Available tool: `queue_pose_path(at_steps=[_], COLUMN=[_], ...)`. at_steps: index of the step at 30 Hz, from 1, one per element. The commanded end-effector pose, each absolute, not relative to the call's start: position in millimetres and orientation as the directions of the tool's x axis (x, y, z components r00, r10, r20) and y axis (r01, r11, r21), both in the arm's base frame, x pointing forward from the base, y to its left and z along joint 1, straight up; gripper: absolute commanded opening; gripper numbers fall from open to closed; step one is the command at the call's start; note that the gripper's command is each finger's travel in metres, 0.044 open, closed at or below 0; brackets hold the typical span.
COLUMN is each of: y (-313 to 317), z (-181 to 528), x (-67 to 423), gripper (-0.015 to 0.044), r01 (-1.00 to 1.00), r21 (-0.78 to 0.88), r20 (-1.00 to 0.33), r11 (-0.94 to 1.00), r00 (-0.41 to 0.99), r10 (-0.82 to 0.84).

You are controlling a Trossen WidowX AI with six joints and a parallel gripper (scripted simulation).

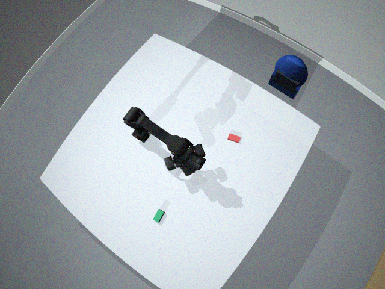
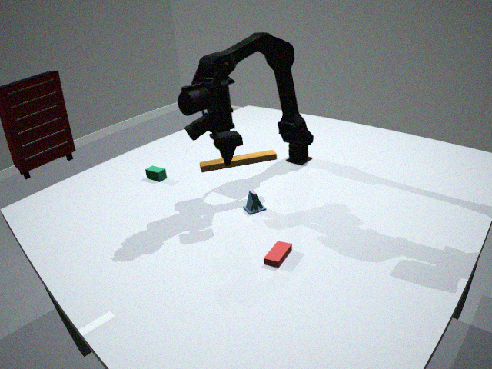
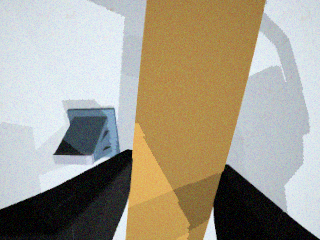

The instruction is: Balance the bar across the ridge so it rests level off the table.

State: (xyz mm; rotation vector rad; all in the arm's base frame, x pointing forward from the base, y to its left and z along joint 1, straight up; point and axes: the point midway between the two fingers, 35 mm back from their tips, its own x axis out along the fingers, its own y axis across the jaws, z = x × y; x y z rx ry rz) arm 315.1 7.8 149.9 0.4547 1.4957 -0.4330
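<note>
Red drawers (image 2: 38,119) are seen at far left beyond the white desk (image 2: 357,310), followed by a green block (image 2: 155,173). Next, the orange bar (image 2: 254,157) is gripped by the closed pincer (image 2: 227,161) well toward its left end and is held above the desk, roughly level. The blue ridge (image 2: 253,203) stands nearer the camera, apart from the bar and not yet reached. A red block (image 2: 277,253) lies further right. Pickup is judged complete; carrying over the ridge, centring, lowering and release remain to be done.
</note>
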Motion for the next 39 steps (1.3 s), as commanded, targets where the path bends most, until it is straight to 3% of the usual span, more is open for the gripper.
queue_pose_path(at_steps=[1, 17, 39], y=[23, 78, 81], z=[150, 151, 122], x=[323, 342, 345], gripper=[0.0000, 0.0000, 0.0000], r01=[0.504, 0.388, 0.387], r21=[0.017, 0.018, 0.019], r20=[-1.000, -1.000, -0.999], r11=[0.863, 0.922, 0.922], r00=[0.029, 0.031, 0.031], r10=[0.002, 0.007, 0.007])
